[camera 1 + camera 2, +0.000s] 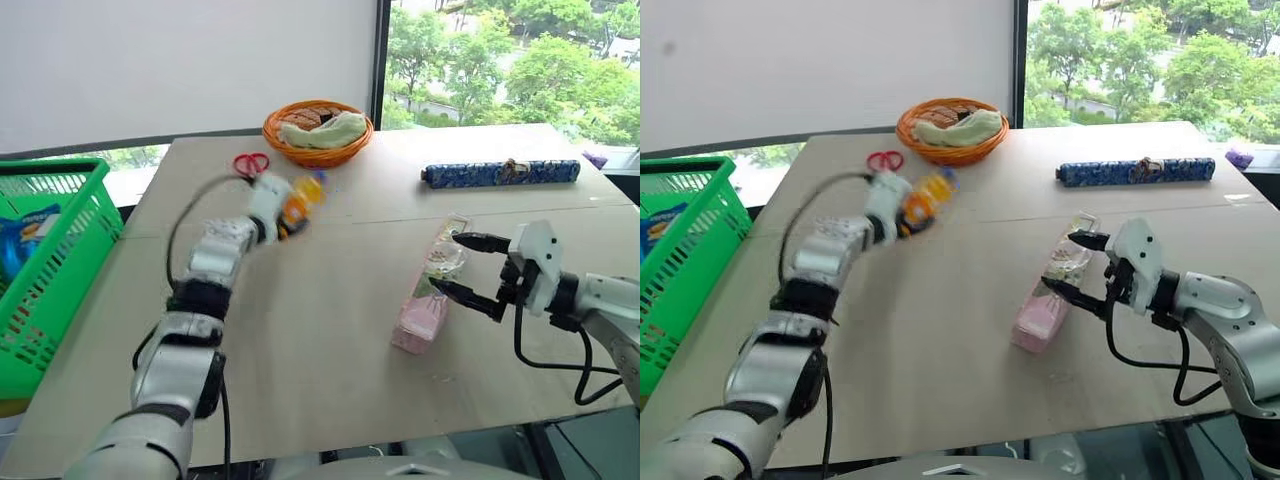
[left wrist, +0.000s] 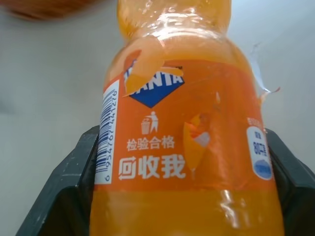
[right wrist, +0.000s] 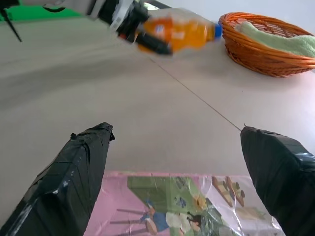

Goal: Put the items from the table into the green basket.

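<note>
Small orange soda bottle with blue cap (image 1: 299,203) is gripped mid-body by left pincer (image 1: 283,222), lifted above desk (image 1: 320,330) near far-left corner; smooth, rigid, likely slippery. Right pincer (image 1: 462,267) is held open above long clear plastic pack with pink base (image 1: 428,290).

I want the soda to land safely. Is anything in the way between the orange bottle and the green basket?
Nothing visible. The left gripper holds the orange soda bottle above the table, and only bare tabletop lies between it and the green basket at the table's left edge.
</note>
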`<action>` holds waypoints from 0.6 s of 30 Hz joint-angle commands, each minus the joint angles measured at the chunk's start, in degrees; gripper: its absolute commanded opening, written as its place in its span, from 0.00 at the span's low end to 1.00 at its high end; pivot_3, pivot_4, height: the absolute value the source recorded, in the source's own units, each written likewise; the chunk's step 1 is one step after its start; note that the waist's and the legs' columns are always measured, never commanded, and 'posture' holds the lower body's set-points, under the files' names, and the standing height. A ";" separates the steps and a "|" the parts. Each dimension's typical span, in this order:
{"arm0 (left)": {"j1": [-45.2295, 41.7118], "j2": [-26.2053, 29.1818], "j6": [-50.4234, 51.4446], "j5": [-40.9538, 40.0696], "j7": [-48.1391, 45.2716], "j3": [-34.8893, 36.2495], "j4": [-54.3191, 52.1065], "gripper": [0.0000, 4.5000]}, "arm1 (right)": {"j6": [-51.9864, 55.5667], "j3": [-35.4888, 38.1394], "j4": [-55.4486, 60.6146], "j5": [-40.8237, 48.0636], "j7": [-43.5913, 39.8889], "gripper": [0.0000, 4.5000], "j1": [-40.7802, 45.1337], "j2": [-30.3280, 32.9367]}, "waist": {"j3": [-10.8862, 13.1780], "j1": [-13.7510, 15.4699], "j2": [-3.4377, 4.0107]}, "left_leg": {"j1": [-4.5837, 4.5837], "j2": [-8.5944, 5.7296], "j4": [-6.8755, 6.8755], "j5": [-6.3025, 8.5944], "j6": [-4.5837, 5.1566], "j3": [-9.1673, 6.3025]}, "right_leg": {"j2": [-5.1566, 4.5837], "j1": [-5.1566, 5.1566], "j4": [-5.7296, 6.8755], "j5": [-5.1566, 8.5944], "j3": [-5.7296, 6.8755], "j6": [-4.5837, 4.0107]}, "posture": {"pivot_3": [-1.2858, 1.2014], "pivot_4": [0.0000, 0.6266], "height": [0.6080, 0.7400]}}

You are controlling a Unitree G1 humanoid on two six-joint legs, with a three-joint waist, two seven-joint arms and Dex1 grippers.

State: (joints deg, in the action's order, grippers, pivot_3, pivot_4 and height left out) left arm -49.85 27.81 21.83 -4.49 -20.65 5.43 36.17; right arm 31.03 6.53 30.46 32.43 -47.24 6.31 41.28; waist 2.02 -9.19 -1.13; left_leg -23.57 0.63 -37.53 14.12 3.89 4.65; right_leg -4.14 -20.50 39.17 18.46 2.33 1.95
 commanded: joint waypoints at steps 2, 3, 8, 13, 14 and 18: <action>-7.63 11.11 -10.61 2.08 15.67 10.86 1.47 0.68 | 1.03 0.33 1.31 6.63 -2.01 1.00 4.23 -1.81 | -0.02 -0.61 -0.01 | -0.36 -0.02 -0.04 -0.14 -0.21 0.06 | 0.01 -0.36 0.01 0.00 -0.04 0.01 | 0.42 0.00 1.00; -7.56 14.09 -10.85 2.66 18.67 12.66 2.51 0.68 | 2.30 0.76 1.54 10.28 -2.72 1.00 5.42 -2.61 | -0.03 -1.01 0.00 | -0.32 -0.03 -0.04 -0.13 -0.19 0.08 | 0.01 -0.34 0.02 0.00 -0.04 0.02 | 0.43 0.00 1.00; -3.57 26.33 -12.55 5.17 27.94 18.24 6.71 0.68 | 6.53 1.31 1.68 21.56 -4.40 1.00 10.15 -4.26 | -0.07 -1.02 0.01 | -0.22 -0.04 0.18 -0.09 -0.12 0.03 | 0.06 -0.27 -0.18 0.01 0.04 0.03 | 0.45 0.00 1.00; 3.43 31.91 -11.30 4.13 29.55 22.29 9.03 0.68 | 7.70 0.23 -0.25 24.51 -4.49 1.00 14.23 -5.19 | -0.14 2.05 -0.78 | -0.27 -0.04 -0.03 -0.08 -0.15 -0.03 | 0.01 -0.20 -0.16 0.00 0.13 0.07 | 0.46 0.00 1.00; 4.77 32.26 -11.21 3.75 30.02 23.16 9.09 0.68 | 7.80 0.03 -0.68 24.59 -4.56 1.00 14.81 -5.35 | -0.22 2.63 -0.92 | -0.25 -0.04 -0.07 -0.08 -0.16 -0.03 | 0.01 -0.20 -0.12 -0.04 0.13 0.11 | 0.46 0.00 1.00; 8.55 31.39 -9.90 1.52 29.13 25.61 8.70 0.68 | 7.52 -0.85 -2.04 23.72 -5.25 1.00 16.04 -5.40 | -0.51 5.17 -1.36 | -0.25 -0.04 -0.22 0.04 -0.48 -0.04 | -0.09 -0.19 -0.09 -0.18 0.15 0.14 | 0.47 0.00 1.00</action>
State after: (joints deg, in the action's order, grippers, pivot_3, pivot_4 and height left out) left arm -40.23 58.14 12.54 -1.93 8.88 30.31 47.94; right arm 38.87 5.09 28.23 55.66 -52.05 21.24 35.72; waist 1.52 -4.02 -2.49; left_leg -23.82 0.59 -37.79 14.17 3.39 4.62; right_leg -4.25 -20.68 39.07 18.26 2.49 2.07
